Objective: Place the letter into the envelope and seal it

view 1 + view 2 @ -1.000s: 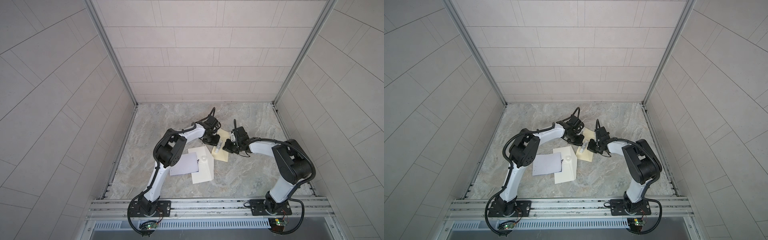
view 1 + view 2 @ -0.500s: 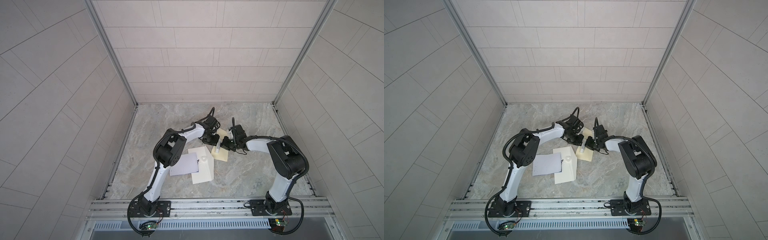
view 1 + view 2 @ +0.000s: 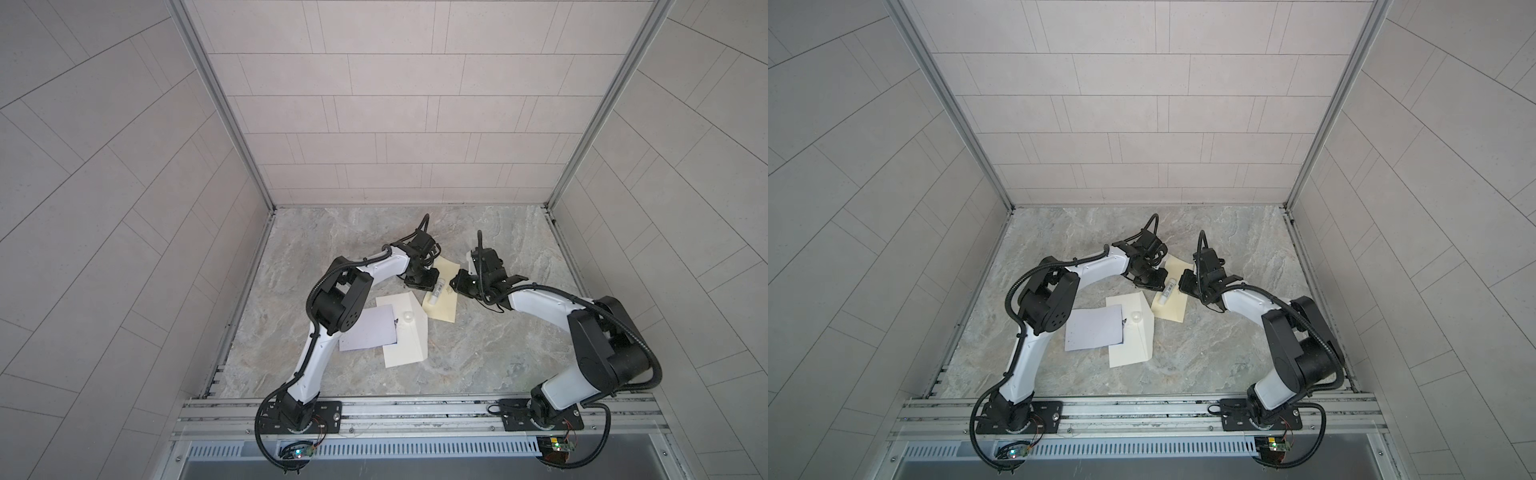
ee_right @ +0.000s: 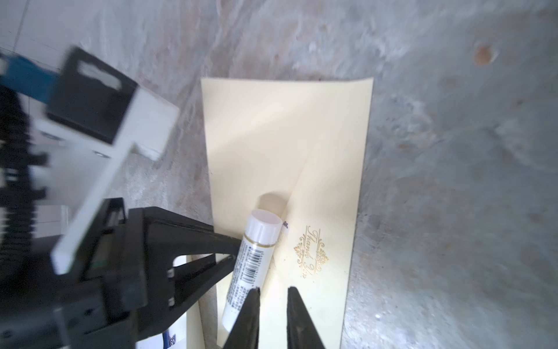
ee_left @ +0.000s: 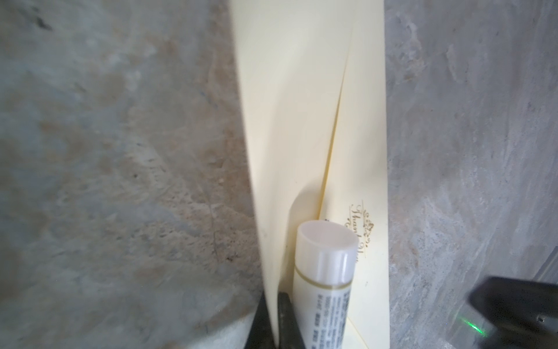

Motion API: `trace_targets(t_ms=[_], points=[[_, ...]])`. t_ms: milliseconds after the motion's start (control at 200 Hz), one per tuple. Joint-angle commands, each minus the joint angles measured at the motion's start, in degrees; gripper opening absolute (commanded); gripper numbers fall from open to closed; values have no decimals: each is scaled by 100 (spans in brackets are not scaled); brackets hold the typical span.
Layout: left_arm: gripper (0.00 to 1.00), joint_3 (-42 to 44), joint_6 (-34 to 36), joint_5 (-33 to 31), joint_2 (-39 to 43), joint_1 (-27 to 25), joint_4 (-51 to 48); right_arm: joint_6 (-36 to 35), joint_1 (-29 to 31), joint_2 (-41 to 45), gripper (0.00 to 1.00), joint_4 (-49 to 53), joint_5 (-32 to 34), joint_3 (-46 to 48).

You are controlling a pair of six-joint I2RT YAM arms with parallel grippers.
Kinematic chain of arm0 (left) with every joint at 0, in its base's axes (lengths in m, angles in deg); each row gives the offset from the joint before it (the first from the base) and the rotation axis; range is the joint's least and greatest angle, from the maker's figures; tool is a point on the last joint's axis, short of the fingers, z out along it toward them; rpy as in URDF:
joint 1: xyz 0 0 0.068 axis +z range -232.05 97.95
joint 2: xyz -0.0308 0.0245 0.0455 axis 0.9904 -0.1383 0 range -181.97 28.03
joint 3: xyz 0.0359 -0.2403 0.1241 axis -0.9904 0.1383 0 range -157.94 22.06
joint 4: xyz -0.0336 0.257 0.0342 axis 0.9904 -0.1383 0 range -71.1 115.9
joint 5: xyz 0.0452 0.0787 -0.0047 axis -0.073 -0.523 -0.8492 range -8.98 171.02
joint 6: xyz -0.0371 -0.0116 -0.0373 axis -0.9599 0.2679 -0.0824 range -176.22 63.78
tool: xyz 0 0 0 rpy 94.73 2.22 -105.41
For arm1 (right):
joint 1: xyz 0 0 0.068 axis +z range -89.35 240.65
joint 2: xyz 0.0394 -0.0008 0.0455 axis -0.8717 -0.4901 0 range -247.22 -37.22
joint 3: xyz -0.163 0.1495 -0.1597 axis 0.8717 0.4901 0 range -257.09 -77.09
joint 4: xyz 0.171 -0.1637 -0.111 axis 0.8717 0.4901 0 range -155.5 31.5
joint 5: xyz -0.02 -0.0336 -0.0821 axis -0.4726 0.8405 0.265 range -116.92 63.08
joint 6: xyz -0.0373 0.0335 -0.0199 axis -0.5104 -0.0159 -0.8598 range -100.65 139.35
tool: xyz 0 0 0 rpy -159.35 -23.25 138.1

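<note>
Right gripper (image 4: 273, 290) now slightly spread, drawn back beside glue stick (image 4: 250, 266), left gripper (image 5: 271, 308) still pinching cream envelope (image 5: 287, 121)

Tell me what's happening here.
The left gripper is shut on the edge of the envelope opposite the flap, holding it. A glue stick lies on the envelope beside the flap. The right gripper sits next to the stick, jaws slightly apart, gripping nothing. The flap is not yet sealed.

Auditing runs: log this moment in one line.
left pincer: shut on envelope body's edge | right pincer: open, empty | glue stick: lying on envelope
</note>
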Motion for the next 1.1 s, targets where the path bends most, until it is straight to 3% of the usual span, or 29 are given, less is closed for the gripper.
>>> trace_targets(t_ms=[0,110,320,520,896,1096], points=[[8,4,-38,-580,-183,36,-238,-179,-15,210,21,580,536,69],[35,-61,-38,-659,-53,58,-223,-301,15,330,24,572,347,221],[55,-90,-110,-808,522,77,113,-472,225,544,29,477,331,492],[66,341,-143,-1270,1206,160,103,-709,478,323,29,594,346,362],[78,2963,377,-2391,3343,309,-271,-1579,1323,132,30,1039,373,-303],[84,3650,397,-2279,3654,309,-497,-2264,1954,-328,35,1659,73,-952]])
